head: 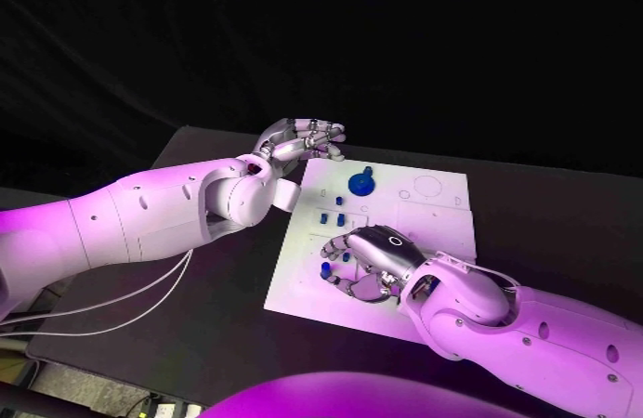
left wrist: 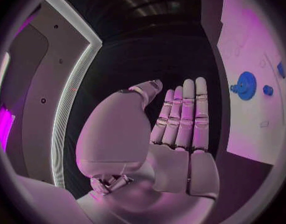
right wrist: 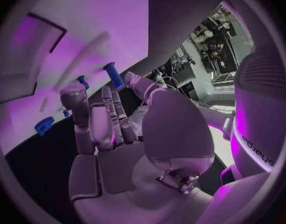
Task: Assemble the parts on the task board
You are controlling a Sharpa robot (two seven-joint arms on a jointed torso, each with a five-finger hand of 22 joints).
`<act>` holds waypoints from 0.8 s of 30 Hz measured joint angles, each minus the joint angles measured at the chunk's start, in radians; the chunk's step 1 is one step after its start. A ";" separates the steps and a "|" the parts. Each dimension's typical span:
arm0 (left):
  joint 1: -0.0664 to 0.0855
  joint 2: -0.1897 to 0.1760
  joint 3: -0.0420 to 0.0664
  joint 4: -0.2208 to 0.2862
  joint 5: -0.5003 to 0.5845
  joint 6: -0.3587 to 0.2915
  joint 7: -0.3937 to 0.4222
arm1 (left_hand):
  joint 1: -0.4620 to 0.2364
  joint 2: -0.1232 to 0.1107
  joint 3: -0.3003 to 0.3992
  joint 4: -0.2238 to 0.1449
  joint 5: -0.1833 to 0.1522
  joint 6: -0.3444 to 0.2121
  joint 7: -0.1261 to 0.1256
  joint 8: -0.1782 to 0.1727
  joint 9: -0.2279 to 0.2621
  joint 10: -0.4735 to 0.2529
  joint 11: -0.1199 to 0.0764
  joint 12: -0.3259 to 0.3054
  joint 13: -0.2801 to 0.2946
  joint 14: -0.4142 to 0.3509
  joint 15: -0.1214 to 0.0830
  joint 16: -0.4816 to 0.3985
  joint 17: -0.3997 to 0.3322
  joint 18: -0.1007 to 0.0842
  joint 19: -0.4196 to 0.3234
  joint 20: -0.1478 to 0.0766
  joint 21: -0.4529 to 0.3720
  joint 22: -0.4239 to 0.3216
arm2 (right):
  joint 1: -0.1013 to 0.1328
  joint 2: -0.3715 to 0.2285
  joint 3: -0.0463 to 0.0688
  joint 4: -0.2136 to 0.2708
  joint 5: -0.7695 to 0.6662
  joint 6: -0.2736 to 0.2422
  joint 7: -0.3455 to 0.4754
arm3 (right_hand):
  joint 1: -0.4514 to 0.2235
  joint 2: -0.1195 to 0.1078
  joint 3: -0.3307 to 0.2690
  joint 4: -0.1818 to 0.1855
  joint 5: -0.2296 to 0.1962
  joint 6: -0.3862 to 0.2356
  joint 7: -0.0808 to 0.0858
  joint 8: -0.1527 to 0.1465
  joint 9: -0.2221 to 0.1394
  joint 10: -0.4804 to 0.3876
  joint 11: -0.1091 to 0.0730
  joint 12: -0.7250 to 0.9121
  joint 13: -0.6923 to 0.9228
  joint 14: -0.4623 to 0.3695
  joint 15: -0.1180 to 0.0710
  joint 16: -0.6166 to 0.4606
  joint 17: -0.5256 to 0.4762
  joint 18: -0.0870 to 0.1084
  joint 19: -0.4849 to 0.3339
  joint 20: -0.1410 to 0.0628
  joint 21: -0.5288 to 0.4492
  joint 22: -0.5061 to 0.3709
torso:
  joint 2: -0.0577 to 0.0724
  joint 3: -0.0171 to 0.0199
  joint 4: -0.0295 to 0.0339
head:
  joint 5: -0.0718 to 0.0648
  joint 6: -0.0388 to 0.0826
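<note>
From my remote station I start with the nearest item: the right robot hand (head: 369, 260) hovers well above the near left portion of the task board (head: 442, 223), palm down, fingers spread and slightly bent toward the plate. I see nothing held between them, though the head view hides the underside of the palm, so I treat the hand as empty with some reserve. A small blue part (head: 326, 269) lies on the board just beside this hand's fingertips, on the side toward the board's left edge. In the right wrist view a short blue peg (right wrist: 113, 75) stands upright just beyond the fingers (right wrist: 112, 115), its long axis rising off the plate; I cannot tell with confidence whether this is the same part. Farther up the board, a cluster of small blue pieces (head: 335, 218) sits just past the right hand, and beyond them the blue gear (head: 361, 183) rests on the board's far half. The left robot hand (head: 302, 139) hovers off the board's far left corner above the desk (head: 563, 223), fingers straight and close together, holding nothing; the gear lies to its side, near but apart. I judge the right hand the nearer one for the near parts, with a short reach toward the board's left edge.
</note>
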 measured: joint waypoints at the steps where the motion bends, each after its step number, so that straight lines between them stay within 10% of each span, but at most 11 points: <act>1: 0.000 0.000 0.000 0.000 0.000 0.000 0.000 | 0.000 0.000 0.000 0.000 0.000 0.000 0.000 0.000 0.000 0.000 0.000 0.000 0.000 0.000 0.000 0.000 0.000 0.000 0.000 0.000 0.000 0.000 | 0.001 -0.011 0.001 0.010 0.003 -0.010 0.001 | 0.000 0.000 -0.002 0.000 0.000 -0.001 0.001 -0.003 0.000 -0.002 -0.002 0.000 0.000 0.000 0.000 0.000 -0.003 0.000 0.000 0.000 -0.004 -0.002 | 0.000 0.0000 0.0000 | -0.002 0.001; 7: 0.000 -0.004 0.000 0.000 0.000 0.003 0.000 | 0.000 0.000 0.000 0.000 0.000 0.000 0.000 0.000 0.000 0.000 0.000 0.000 0.000 0.000 0.000 0.000 0.000 0.000 0.000 0.000 0.000 0.000 | 0.041 -0.109 0.011 0.071 0.066 -0.067 0.018 | 0.015 0.015 -0.005 0.003 0.000 0.010 -0.009 -0.002 0.004 0.063 -0.016 0.053 0.012 0.010 -0.010 0.002 0.007 0.000 0.016 -0.008 0.023 0.009 | 0.000 -0.0010 -0.0006 | -0.026 0.012; 13: 0.000 -0.011 0.000 0.003 0.000 0.006 0.001 | 0.000 0.000 0.000 0.000 0.000 0.000 0.000 0.000 0.000 0.000 0.000 0.000 0.000 0.000 0.000 0.000 0.000 0.000 0.000 0.000 0.000 0.000 | 0.111 -0.268 0.016 0.111 0.265 -0.078 0.013 | -0.006 0.021 -0.056 0.046 0.000 0.048 -0.060 0.039 0.026 0.293 -0.085 0.267 0.156 0.032 -0.068 0.084 0.150 -0.012 0.119 -0.055 0.223 0.066 | -0.001 -0.0031 -0.0056 | -0.083 0.025; 20: 0.000 -0.017 0.000 0.008 0.000 0.010 0.002 | 0.000 0.000 0.000 0.000 0.000 0.000 0.000 0.000 0.000 0.000 0.000 0.000 0.000 0.000 0.000 0.000 -0.001 0.000 0.000 0.000 0.000 0.000 | 0.137 -0.437 0.014 0.154 0.456 -0.038 -0.035 | -0.072 0.037 -0.160 0.139 0.017 0.008 -0.086 0.189 0.141 0.387 -0.104 1.001 0.999 0.032 -0.076 0.184 0.278 -0.039 0.178 -0.074 0.386 0.067 | -0.006 -0.0049 -0.0165 | -0.175 0.041; 24: 0.000 -0.021 0.000 0.012 0.000 0.012 0.002 | 0.000 0.000 0.000 0.000 0.000 0.000 0.000 0.000 0.000 0.000 0.000 0.000 0.000 0.000 0.000 0.000 -0.001 0.000 0.000 0.000 0.000 0.000 | 0.126 -0.495 0.006 0.190 0.475 -0.002 -0.077 | -0.073 0.038 -0.178 0.165 0.015 -0.004 -0.088 0.208 0.163 0.432 -0.105 1.110 1.143 0.032 -0.075 0.192 0.278 -0.039 0.178 -0.074 0.390 0.067 | -0.006 -0.0049 -0.0239 | -0.204 0.045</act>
